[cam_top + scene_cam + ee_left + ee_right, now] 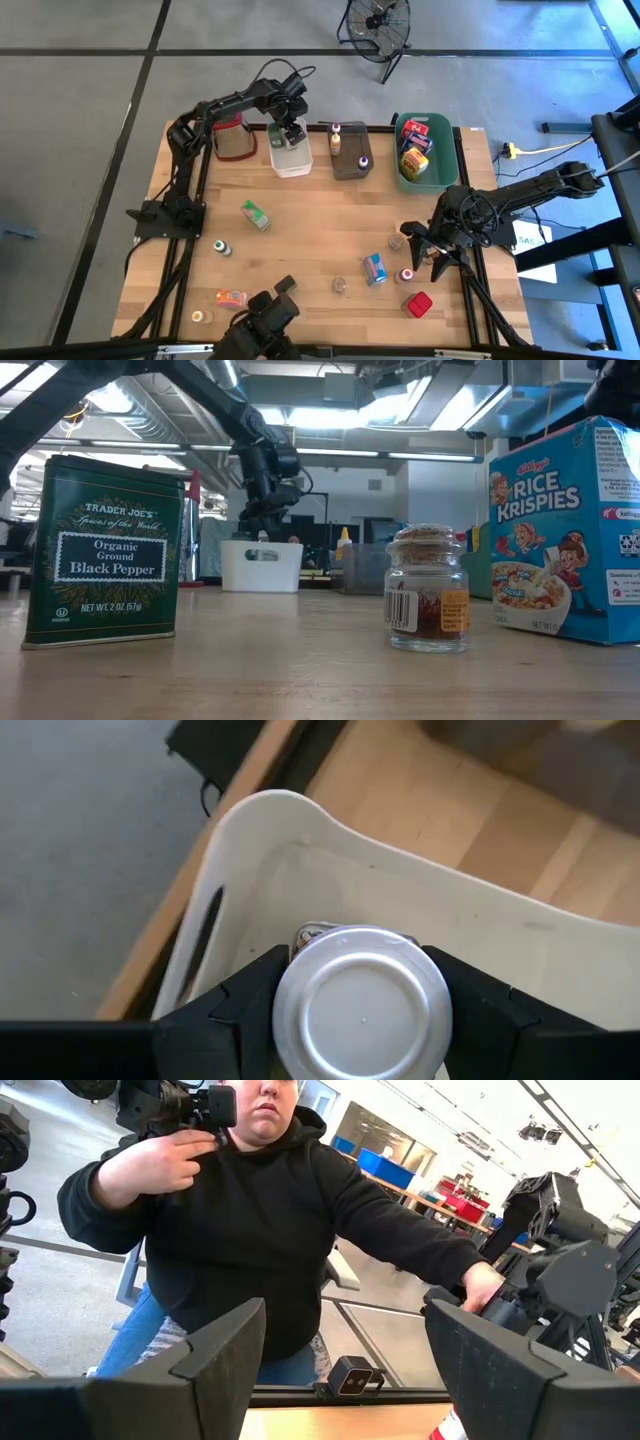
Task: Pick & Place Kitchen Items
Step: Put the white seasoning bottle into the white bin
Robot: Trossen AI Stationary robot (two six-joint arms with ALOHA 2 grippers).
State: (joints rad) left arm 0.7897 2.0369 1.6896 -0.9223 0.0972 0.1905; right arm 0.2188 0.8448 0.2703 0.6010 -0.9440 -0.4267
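Nearest your low camera, three kitchen items stand on the counter (320,215): the black pepper tin (103,550), a small spice jar (427,589), and the Rice Krispies box (565,530). They sit unsorted, so I judge they are waiting their turn.

Farther in, your right end effector (425,250) hovers high over the counter, well clear of the white tub (290,157), with a red box (419,304), a blue box (375,267) and a red-capped bottle (407,275) near it. Its fingers (210,1348) stand apart and nothing lies between them. That arm is folded and reaches in from the counter's edge, apparently waiting. Its wrist camera looks off the counter at a person in a dark hoodie (270,1220).

In front of the white tub lies a green box (256,214), on its side.

Farthest back, your left end effector (362,1010) hangs directly over the white tub, fingers clamped on either side of a round metal tin (362,1012). The tin is just inside the tub's walls, lid or base facing the wrist camera, so this looks like the placing step with release not yet made. The left arm stretches from its base up and over, wrist bent downward into the tub. Beside that tub stand a grey tub (352,152) and a green tub (428,152) already holding boxes.
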